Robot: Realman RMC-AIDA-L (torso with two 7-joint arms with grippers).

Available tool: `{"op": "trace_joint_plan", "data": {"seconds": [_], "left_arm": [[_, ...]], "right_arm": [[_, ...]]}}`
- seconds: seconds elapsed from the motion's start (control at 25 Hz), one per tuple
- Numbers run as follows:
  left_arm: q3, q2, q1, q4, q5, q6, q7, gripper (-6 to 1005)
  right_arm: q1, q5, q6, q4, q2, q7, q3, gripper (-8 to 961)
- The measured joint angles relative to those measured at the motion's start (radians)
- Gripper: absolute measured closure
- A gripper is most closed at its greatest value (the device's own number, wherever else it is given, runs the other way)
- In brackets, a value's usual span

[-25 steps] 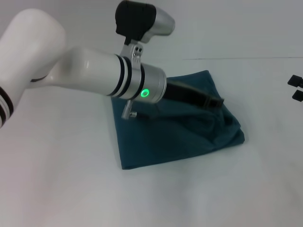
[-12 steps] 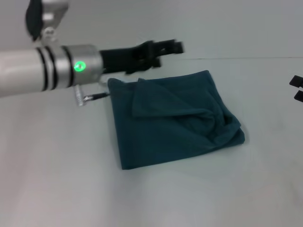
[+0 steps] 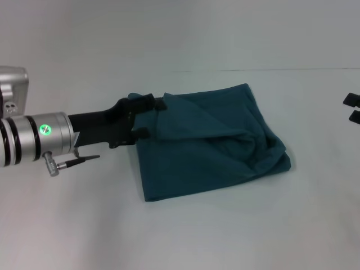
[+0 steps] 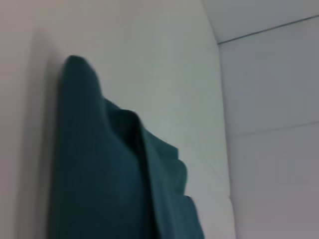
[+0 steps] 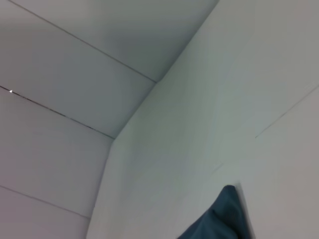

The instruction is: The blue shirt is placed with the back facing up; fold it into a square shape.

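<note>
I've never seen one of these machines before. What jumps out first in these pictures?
The dark blue shirt, already folded into a rough, rumpled square, lies in the middle of the white table. From the robot's left a silver arm with a glowing green light reaches in low, its black left gripper right at the shirt's far-left corner. The right gripper just peeks in at the table's far right edge.

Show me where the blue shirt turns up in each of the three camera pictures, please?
Head view: the blue shirt lies folded mid-table, the left gripper at its far left corner.
Left wrist view: it fills the lower left of the picture.
Right wrist view: only one corner pokes in at the bottom edge.
Shared landmark: the white table under it.
</note>
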Motion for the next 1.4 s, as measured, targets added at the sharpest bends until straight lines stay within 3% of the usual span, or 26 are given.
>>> {"op": "trace_joint_plan", "data": {"seconds": [0.2,0.32,0.52,0.68,0.8,1.08,1.36,1.4], "left_arm": [[-0.026,-0.011,0.028,-0.008,-0.001,-0.002,0.036,106],[-0.061,-0.008,0.046,0.001,0.000,0.052,0.126,108],[-0.180,0.017,0.072,0.017,0.044,0.297,0.583,111],[-0.254,0.004,0.123,0.047,0.080,0.403,0.891,112],[-0.307,-0.007,0.158,0.051,0.077,0.404,0.964,112],[-0.463,-0.030,0.191,0.042,0.072,0.433,0.956,111],[-0.498,-0.040,0.184,0.007,0.056,0.444,0.953,112],[-0.503,-0.041,0.184,0.001,0.050,0.442,0.952,112]], "right_arm": [[0.044,-0.084,-0.010,-0.015,-0.003,0.001,-0.078,269],[0.097,-0.167,-0.057,-0.049,-0.016,0.000,-0.125,269],[0.194,-0.293,-0.132,-0.159,-0.027,0.008,-0.162,269],[0.258,-0.371,-0.155,-0.261,-0.024,-0.020,-0.216,269],[0.287,-0.401,-0.158,-0.326,-0.005,-0.070,-0.286,269],[0.373,-0.503,-0.097,-0.421,0.072,-0.090,-0.424,269],[0.446,-0.689,0.043,-0.445,0.160,-0.090,-0.585,269],[0.446,-0.689,0.043,-0.445,0.160,-0.090,-0.585,269]]}}
